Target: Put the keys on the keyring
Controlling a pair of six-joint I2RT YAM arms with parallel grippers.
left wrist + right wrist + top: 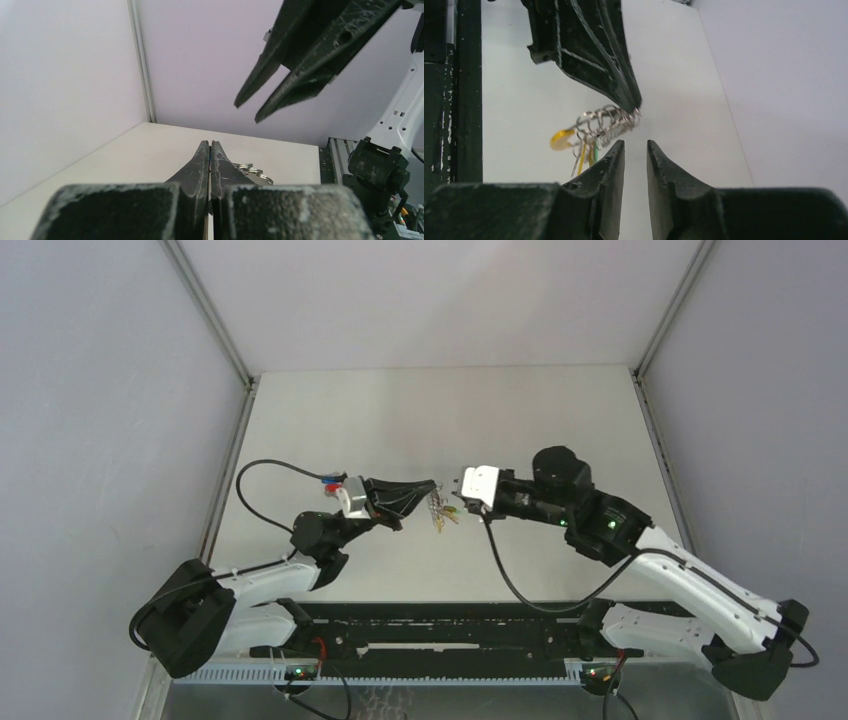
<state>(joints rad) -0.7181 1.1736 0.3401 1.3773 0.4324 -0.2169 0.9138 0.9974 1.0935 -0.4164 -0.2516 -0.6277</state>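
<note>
Left gripper (636, 106) clamped on keyring (606, 122), dangling mid-air above table (400, 420). Right gripper (635, 150) slightly parted, empty, just beside ring. Tiny key not visible. Probably regrasp step; next needs careful alignment.

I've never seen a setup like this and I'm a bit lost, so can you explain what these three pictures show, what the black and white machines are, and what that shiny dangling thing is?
These are two robot arms bolted at the near edge of a white table. One picture looks down from above; the other two come from small cameras on each wrist, so each shows its own black fingers up close.

The left gripper is pinched shut on the keyring, a bunch of silver rings with yellow and green bits hanging below, held up above the table. The right gripper sits just beside it with its jaws slightly apart, holding nothing. Near the left wrist are small blue and red items, too small to identify.
</note>
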